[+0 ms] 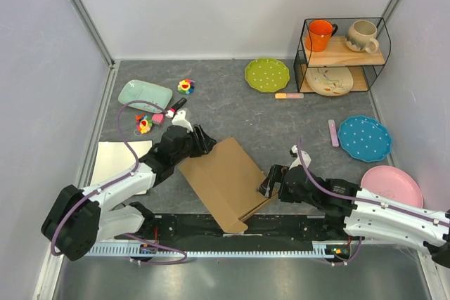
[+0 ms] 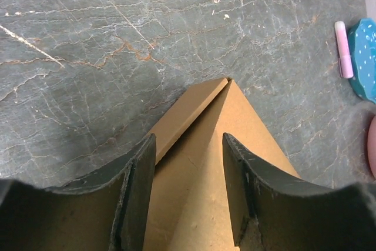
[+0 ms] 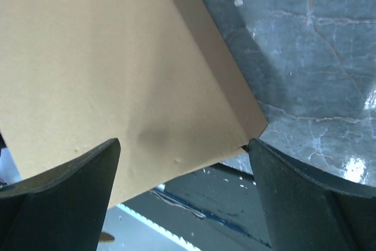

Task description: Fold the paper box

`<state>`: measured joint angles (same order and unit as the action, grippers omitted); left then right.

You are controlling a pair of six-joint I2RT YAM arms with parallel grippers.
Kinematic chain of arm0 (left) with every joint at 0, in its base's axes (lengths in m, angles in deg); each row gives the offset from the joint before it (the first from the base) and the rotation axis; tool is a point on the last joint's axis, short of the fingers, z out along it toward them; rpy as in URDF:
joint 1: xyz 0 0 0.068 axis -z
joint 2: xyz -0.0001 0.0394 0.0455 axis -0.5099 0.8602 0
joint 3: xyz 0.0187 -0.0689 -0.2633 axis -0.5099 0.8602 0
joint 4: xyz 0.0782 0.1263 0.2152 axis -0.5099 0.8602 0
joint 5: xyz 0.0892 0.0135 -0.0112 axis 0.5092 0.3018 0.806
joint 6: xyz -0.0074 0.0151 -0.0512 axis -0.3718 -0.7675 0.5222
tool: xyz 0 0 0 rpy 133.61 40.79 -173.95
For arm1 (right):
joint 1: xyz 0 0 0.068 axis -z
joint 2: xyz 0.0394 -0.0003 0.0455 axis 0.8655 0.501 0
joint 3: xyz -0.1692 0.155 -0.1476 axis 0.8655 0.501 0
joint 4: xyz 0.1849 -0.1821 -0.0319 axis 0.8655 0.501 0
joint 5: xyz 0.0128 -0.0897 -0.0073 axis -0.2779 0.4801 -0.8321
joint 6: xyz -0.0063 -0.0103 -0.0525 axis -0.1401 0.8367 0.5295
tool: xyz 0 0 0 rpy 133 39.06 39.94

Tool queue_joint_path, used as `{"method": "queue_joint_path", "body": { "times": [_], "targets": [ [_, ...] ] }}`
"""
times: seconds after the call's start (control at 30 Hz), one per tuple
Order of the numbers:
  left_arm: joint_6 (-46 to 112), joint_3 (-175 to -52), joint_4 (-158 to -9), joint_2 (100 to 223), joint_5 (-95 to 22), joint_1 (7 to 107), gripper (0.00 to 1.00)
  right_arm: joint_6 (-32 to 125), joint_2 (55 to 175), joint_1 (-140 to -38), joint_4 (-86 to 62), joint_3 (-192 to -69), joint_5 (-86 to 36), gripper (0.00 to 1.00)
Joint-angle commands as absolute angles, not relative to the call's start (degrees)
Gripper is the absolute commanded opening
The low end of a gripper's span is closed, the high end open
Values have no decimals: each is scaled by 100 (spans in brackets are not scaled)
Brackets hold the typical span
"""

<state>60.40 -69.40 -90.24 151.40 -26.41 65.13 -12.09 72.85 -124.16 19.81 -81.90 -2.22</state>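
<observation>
The paper box [image 1: 223, 179] is a brown cardboard sheet, partly folded, lying tilted near the table's front edge between the two arms. My left gripper [image 1: 204, 140] is at its far left corner. In the left wrist view the fingers [image 2: 138, 192] stand apart astride a folded ridge of the box [image 2: 200, 163], and no grip shows. My right gripper [image 1: 268, 183] is at the box's right side, jaws wide open. In the right wrist view a corner of the box [image 3: 117, 74] reaches between the jaws, and the right fingertip [image 3: 261, 157] just meets its tip.
A white flat board [image 1: 118, 163] lies under the left arm. A mint tray [image 1: 144, 94] and small toys [image 1: 185, 86] are at the back left. A green plate [image 1: 267, 74], a wire shelf [image 1: 342, 53] with mugs, a blue plate [image 1: 363, 138], a pink plate [image 1: 391, 186] and a pink marker [image 1: 333, 133] fill the right.
</observation>
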Motion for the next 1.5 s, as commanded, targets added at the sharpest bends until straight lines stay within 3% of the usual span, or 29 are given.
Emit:
{"method": "queue_joint_path", "body": {
  "times": [0.0,0.33,0.53,0.83,1.07,1.47],
  "targets": [
    [6295,-6526,-8309,15143,-2483,6529,55,-1784,7591,-12410,1541,-7789,-1047,98],
    [6514,-6130,-8545,15187,-2781,6537,54,-1689,8945,-12331,62,-7787,-810,98],
    [6752,-5831,-8915,15319,-3027,6555,52,-1030,9709,-11234,-905,-7963,-1223,98],
    [6778,-5893,-9127,15819,-2887,6555,51,762,11327,-9221,-669,-9552,-1715,98],
    [7235,-5691,-9556,16609,-2825,6555,50,1230,9836,-8920,700,-10047,-1575,98],
    [8158,-5567,-10006,17218,-2404,6599,50,685,7559,-9008,1897,-8140,-1863,98]
  ]
}}
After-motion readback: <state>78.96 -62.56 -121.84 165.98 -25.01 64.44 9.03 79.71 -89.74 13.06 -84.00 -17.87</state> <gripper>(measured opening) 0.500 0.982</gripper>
